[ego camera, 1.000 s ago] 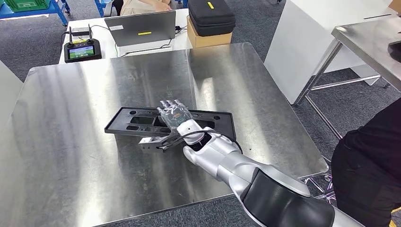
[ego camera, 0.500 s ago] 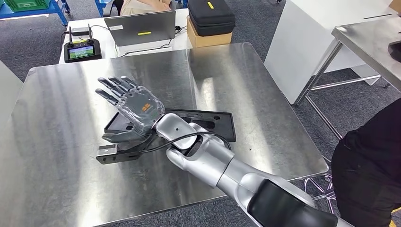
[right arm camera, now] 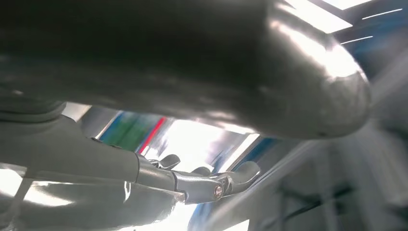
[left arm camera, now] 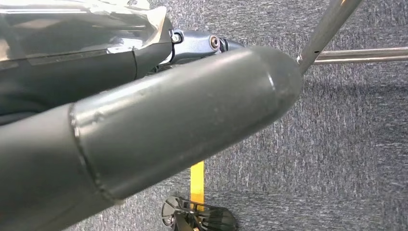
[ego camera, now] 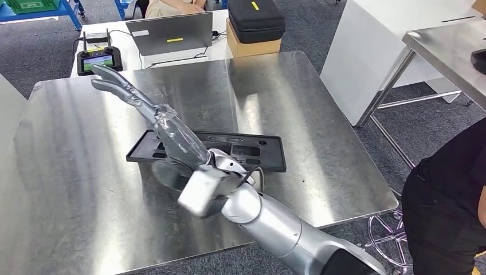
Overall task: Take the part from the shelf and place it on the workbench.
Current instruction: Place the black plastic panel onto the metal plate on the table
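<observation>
One steel workbench (ego camera: 69, 189) carries the whole scene, its brushed top wide under the robot's head camera. On it, near the middle, lies the task's part (ego camera: 240, 150), a flat black plastic tray with cut-out pockets, resting level on the metal and touched by nothing.

Above the part reaches the silver right arm (ego camera: 275, 226), crossing from the near edge toward the far left corner. Its right hand (ego camera: 146, 109) hangs raised in the air, fingers (ego camera: 112, 83) stretched out straight and apart, holding nothing; the right wrist view shows the same dark fingers spread against bright ceiling light. The left hand (left arm camera: 144, 29) appears in the left wrist view, hanging over grey carpet beside a table leg; whether its fingers are spread or curled cannot be told from that close picture.

Beyond the bench stands a white table with a laptop (ego camera: 170, 34), a black case (ego camera: 256, 20) on a cardboard box and a remote controller (ego camera: 100, 60). A person in dark clothes (ego camera: 453, 189) stands close at the right.

Judged from this, the placing looks done. The risk now lies in the arm's path back: a low sweep of forearm or wrist could catch the part's raised rim and drag it toward the near edge, and a wide swing could reach the person standing near.
</observation>
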